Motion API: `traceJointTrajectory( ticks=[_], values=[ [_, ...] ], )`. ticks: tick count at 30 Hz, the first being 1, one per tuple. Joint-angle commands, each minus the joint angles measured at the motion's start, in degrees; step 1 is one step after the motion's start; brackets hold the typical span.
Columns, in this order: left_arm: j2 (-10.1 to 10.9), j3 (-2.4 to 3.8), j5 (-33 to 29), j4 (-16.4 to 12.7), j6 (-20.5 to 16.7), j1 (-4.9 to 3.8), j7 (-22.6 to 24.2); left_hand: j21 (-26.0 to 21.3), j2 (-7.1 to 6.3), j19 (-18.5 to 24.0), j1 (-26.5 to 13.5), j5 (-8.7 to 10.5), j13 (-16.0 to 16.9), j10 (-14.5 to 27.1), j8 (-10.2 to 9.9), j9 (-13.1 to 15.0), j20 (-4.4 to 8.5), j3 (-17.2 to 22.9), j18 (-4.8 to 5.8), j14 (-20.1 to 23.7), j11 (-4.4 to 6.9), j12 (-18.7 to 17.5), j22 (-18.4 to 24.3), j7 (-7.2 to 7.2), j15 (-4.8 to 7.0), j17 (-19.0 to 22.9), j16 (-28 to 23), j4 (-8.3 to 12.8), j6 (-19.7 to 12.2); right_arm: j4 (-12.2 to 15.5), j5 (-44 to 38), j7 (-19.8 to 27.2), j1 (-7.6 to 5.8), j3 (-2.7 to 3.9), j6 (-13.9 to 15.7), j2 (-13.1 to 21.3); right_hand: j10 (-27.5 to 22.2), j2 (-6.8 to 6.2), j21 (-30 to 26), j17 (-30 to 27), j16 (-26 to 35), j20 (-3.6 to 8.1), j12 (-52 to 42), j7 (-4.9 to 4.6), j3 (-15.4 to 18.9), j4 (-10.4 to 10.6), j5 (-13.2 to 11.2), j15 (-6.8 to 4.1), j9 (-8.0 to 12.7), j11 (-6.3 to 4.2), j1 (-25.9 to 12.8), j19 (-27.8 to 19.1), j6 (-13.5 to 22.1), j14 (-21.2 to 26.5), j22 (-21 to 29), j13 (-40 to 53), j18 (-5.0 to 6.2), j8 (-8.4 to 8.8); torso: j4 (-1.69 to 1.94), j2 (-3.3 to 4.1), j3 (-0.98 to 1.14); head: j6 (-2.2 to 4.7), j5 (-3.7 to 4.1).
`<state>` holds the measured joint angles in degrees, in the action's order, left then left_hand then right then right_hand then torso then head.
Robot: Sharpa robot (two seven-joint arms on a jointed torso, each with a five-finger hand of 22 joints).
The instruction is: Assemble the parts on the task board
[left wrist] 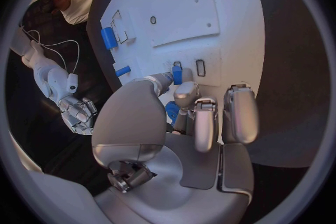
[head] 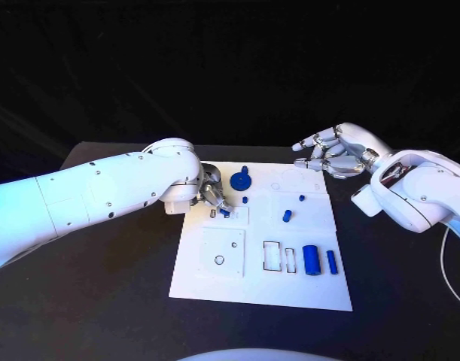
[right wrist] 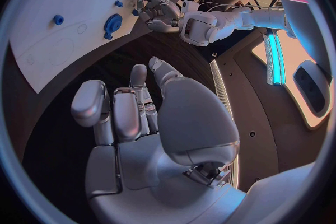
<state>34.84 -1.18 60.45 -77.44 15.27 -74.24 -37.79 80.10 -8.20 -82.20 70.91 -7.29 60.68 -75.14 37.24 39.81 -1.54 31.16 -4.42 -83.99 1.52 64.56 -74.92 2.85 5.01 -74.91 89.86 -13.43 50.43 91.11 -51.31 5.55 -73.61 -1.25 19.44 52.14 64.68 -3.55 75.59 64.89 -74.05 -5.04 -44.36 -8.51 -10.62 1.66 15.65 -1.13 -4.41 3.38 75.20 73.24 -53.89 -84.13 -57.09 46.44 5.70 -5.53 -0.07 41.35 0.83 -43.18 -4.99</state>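
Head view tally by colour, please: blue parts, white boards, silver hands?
Blue parts: 8 (gear disc, thick cylinder, slim bar, four small pegs, one piece beside the left hand)
White task board: 1
Silver hands: 2, left and right hand
Total: 11

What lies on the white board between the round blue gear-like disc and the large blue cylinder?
In the head view, two small blue pegs stand between the disc and the cylinder; otherwise bare white board.

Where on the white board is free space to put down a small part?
The board's near strip, below the large blue cylinder, is bare. So is the far right corner near the right hand. It is crowded around the left hand and the blue disc.
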Motion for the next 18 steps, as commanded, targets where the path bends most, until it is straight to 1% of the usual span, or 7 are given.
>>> traceJointTrajectory(
  ticks=[1, 6, 12, 18],
  values=[
    [0.0, -0.12, 1.3, 0.1, 4.0, 0.14, -0.6, 0.3, 0.65, -0.3, 0.1, -0.16, 0.0, -0.5, 0.3, 0.1, 0.02, 9.9, 0.96, -6.0, 0.04, 0.3, 0.0, -0.19, -0.13, -15.1, 0.1, 9.8, -0.2, -0.1, 0.9, 0.3, 0.04, 0.0, -1.0, -0.1, -0.3, -0.02, -0.2, 0.0, 0.4, 0.06, 0.2, -0.2, -0.2, 0.1, 0.3, 0.02, 0.1, 0.02, 0.3, -0.3, -0.1, -1.0, 0.0, 0.0, 0.81, -0.2, 0.0, -0.02, 0.01, -0.02, -0.06],
    [0.0, -0.13, 1.8, 0.0, 5.4, 0.16, -0.7, 0.2, 0.51, -0.2, -0.1, -0.2, 0.0, -0.5, 0.4, 0.2, 0.02, 10.1, 0.93, -6.0, 0.04, 0.2, 0.1, -0.19, -0.14, -15.1, 0.1, 10.0, -0.2, -0.1, 1.0, 0.4, 0.05, 0.0, -1.1, -0.2, -0.3, -0.02, -0.2, 0.0, 0.4, 0.06, 0.2, -0.2, -0.2, 0.1, 0.3, 0.02, 0.1, 0.02, 0.3, -0.3, -0.1, -1.0, 0.0, 0.0, 0.81, -0.2, -0.05, -0.02, 0.01, 0.0, -0.09],
    [-0.2, -0.18, 2.1, 0.2, 5.2, 0.26, -0.7, 0.1, 0.44, -0.2, -0.3, -0.21, -0.2, -0.4, 0.4, 0.3, 0.01, 10.1, 0.9, -6.0, 0.02, 0.1, 0.2, -0.19, -0.16, -15.1, 0.1, 10.0, -0.2, -0.1, 1.0, 0.4, 0.05, -0.01, -1.2, -0.2, -0.3, -0.02, -0.2, 0.0, 0.4, 0.06, 0.2, -0.2, -0.2, 0.1, 0.3, 0.02, 0.1, 0.02, 0.3, -0.3, -0.1, -1.0, 0.0, 0.0, 0.81, -0.2, -0.02, 0.01, 0.02, -0.01, -0.11],
    [-0.5, -0.29, 2.1, 0.4, 4.9, 0.6, -0.7, 0.1, 0.44, -0.1, -0.7, -0.21, -0.2, -0.4, 0.5, 0.4, -0.01, 10.2, 0.9, -6.0, 0.0, 0.1, 0.2, -0.19, -0.17, -15.1, 0.1, 10.0, -0.1, -0.1, 1.0, 0.4, 0.06, -0.01, -1.3, -0.2, -0.3, 0.02, -0.2, 0.0, 0.4, 0.05, 0.2, -0.2, -0.3, 0.2, 0.3, 0.03, 0.1, 0.02, 0.2, -0.3, -0.1, -1.0, 0.1, -0.1, 0.81, -0.22, -0.08, 0.02, 0.04, -0.06, -0.08]
  ],
)
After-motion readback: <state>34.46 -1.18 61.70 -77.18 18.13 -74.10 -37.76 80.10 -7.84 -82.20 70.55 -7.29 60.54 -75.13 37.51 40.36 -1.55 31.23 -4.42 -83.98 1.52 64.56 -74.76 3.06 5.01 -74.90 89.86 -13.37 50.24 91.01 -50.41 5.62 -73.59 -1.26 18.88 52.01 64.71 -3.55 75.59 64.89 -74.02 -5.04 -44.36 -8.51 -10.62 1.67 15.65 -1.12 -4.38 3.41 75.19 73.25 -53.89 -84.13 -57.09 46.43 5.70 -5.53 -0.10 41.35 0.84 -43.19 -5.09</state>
